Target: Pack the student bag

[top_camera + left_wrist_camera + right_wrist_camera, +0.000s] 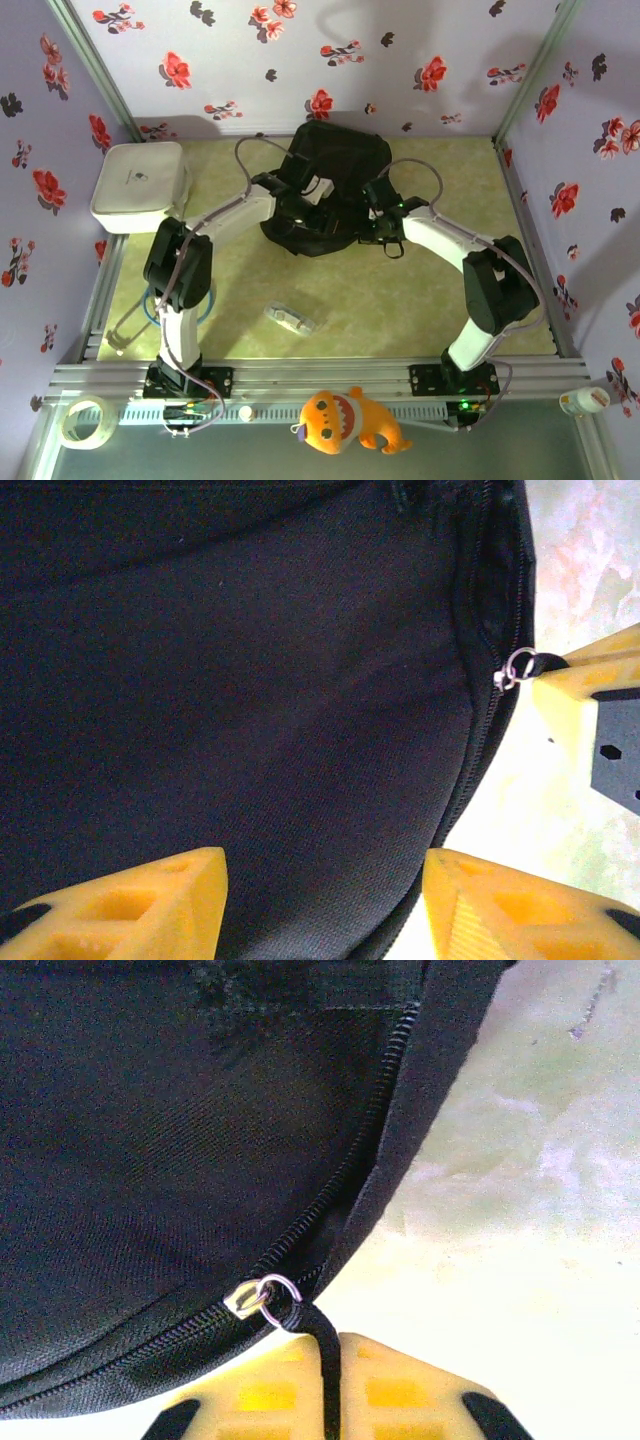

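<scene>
I am seeing both arms bending at the elbow and reaching inward across the bench (400,300) to the student bag (335,165), which is lying at the middle of the back of the bench, close to the flowered rear wall (330,50). The left arm (182,265) is rising from its base, folding at the elbow and stretching forward and to the right, so the left end effector (322,868) is hanging over the bag's black panel. Its yellow fingers (150,900) are standing apart, released, with flat fabric and the bag's zipped edge showing between them. The right arm (495,285) is mirroring it from the other side. The right end effector (330,1352) is sitting at the bag's near right edge, clenched on the black zipper pull (298,1312), whose cord is running from a small metal ring (277,1290) down between the closed fingers. From the left wrist I am seeing that ring lying just at the tip of the right fingers. A white case (140,185) is resting at the back left, apart from the bag. It is carrying a small mark on its lid that I am finding too small to read.
</scene>
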Controlling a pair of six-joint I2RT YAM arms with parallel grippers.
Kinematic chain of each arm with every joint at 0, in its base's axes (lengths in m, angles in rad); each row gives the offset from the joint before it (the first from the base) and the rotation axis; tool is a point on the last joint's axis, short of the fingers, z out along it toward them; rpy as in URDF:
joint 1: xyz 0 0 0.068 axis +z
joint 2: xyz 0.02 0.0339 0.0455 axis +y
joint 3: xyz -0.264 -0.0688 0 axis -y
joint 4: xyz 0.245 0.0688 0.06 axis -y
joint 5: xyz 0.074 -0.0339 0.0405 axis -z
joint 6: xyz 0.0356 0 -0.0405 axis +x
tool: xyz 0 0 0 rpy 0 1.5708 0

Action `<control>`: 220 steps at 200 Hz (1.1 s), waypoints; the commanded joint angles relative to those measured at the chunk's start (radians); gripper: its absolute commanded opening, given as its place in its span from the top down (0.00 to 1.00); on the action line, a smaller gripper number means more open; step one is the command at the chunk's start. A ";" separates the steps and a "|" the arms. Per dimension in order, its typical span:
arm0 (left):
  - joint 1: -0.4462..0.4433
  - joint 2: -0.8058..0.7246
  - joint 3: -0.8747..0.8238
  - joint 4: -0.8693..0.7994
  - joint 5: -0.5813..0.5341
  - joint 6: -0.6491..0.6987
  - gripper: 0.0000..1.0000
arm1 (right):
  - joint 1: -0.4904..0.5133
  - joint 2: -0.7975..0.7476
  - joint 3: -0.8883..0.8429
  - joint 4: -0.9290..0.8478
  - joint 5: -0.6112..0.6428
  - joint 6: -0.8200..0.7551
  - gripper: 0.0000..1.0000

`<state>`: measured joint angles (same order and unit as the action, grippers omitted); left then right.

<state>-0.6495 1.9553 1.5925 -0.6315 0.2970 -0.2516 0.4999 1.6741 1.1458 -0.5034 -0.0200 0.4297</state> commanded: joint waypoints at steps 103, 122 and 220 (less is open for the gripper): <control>-0.031 0.146 0.150 -0.135 0.079 0.126 0.52 | -0.030 -0.051 0.007 0.060 -0.002 0.036 1.00; -0.032 0.148 0.146 -0.141 0.084 0.131 0.64 | -0.032 -0.054 0.003 0.064 0.001 0.042 1.00; -0.030 0.030 0.041 -0.134 0.088 0.139 1.00 | -0.065 0.066 0.152 -0.089 0.178 0.088 1.00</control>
<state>-0.6743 2.0644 1.6852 -0.7036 0.3683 -0.1307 0.4648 1.6913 1.2148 -0.5156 0.0109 0.4751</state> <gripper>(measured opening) 0.044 0.043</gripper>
